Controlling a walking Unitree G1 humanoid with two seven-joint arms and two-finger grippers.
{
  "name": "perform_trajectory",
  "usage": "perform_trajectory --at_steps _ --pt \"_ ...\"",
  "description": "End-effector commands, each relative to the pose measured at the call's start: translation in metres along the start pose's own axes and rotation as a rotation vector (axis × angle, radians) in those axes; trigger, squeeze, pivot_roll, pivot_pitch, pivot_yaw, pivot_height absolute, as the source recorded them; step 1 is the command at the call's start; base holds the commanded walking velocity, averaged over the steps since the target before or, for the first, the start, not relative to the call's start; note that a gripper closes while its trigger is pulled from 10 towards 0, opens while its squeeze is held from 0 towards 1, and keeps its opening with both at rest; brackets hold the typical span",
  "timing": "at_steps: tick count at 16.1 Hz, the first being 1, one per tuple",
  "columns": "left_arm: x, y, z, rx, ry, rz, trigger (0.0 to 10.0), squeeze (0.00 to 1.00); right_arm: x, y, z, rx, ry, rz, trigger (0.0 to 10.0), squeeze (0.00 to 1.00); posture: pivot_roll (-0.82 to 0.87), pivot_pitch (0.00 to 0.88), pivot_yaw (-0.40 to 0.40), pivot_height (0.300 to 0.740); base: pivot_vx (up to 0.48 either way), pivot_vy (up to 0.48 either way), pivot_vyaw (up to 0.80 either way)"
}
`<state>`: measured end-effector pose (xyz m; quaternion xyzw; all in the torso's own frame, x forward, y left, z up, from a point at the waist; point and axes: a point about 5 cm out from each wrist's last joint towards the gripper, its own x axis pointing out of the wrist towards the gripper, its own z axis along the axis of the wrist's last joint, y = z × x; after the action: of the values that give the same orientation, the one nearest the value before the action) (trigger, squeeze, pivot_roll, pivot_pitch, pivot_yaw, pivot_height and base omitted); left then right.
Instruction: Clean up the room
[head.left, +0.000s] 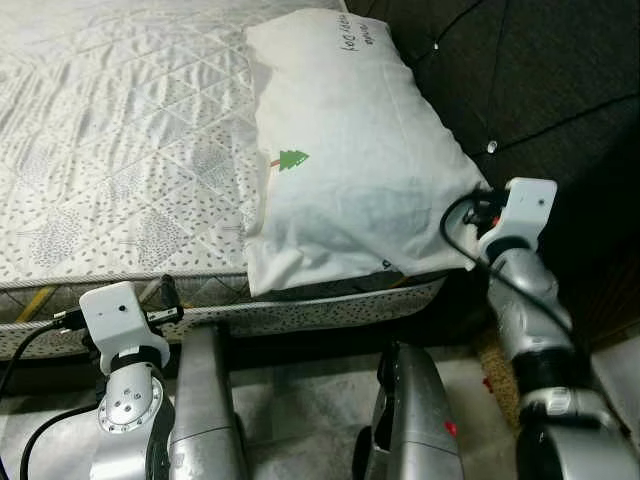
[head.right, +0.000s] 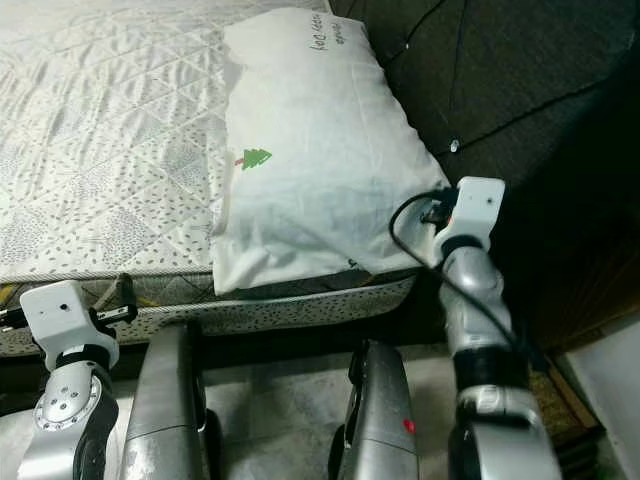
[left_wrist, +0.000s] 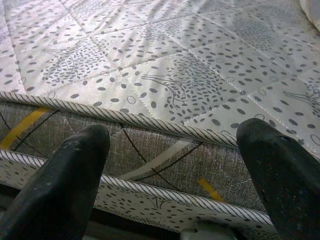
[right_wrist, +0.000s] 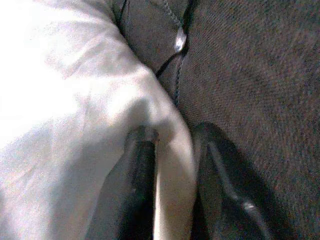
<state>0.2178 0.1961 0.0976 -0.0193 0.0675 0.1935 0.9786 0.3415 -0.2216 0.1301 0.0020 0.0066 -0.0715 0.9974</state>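
A white pillow (head.left: 340, 150) with a small green tree print lies on the quilted mattress (head.left: 120, 150), against the dark tufted headboard (head.left: 520, 70). My right gripper (right_wrist: 172, 165) is shut on the pillow's near right corner (head.left: 470, 190), with white cloth pinched between its fingers (right_wrist: 142, 175). The pillow's front edge hangs a little over the side of the bed. My left gripper (left_wrist: 172, 165) stands open and holds nothing, low in front of the mattress side (left_wrist: 150, 150), with its wrist (head.left: 120, 320) at the lower left.
The bed's side panel (head.left: 300, 310) runs across in front of me. My two silver legs (head.left: 400, 420) stand on a light floor below. A brown mat (head.left: 495, 370) lies on the floor by the headboard at the right.
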Motion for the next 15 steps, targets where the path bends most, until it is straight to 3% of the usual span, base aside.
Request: perform_trajectory --at_steps 1,5,6,10,12,13,15 --pt "-0.002 0.002 -0.001 -0.015 0.002 0.012 10.0 0.0 -0.009 -0.003 -0.013 0.019 0.044 -0.013 10.0 1.0 0.12 0.105 -0.107 0.497 0.0 0.0 0.0" --pt "-0.003 0.004 0.001 -0.036 -0.012 0.015 10.0 0.0 -0.028 0.01 -0.03 0.035 0.069 0.038 10.0 1.0 0.11 0.109 -0.097 0.497 0.0 0.0 0.0" --pt "-0.003 0.002 0.005 -0.038 -0.04 0.0 10.0 0.0 -0.037 0.021 -0.035 0.048 0.073 0.083 10.0 1.0 0.1 0.109 -0.093 0.497 0.0 0.0 0.0" --pt "-0.003 0.001 0.004 -0.034 -0.038 -0.015 10.0 0.0 -0.054 0.049 -0.03 0.052 0.012 0.243 10.0 1.0 0.11 0.108 -0.086 0.497 0.0 0.0 0.0" --pt "-0.003 0.001 0.005 -0.034 -0.039 -0.018 10.0 0.0 -0.055 0.053 -0.028 0.061 0.008 0.27 10.0 1.0 0.11 0.106 -0.083 0.497 0.0 0.0 0.0" --pt "-0.002 -0.002 0.005 -0.035 -0.041 -0.026 10.0 0.0 -0.055 0.058 -0.018 0.072 -0.026 0.3 10.0 0.0 0.11 0.104 -0.08 0.497 0.0 0.0 0.0" --pt "-0.002 -0.003 0.005 -0.036 -0.042 -0.03 10.0 0.0 -0.054 0.058 -0.014 0.083 -0.045 0.301 10.0 0.0 0.11 0.103 -0.079 0.506 0.0 0.0 0.0"
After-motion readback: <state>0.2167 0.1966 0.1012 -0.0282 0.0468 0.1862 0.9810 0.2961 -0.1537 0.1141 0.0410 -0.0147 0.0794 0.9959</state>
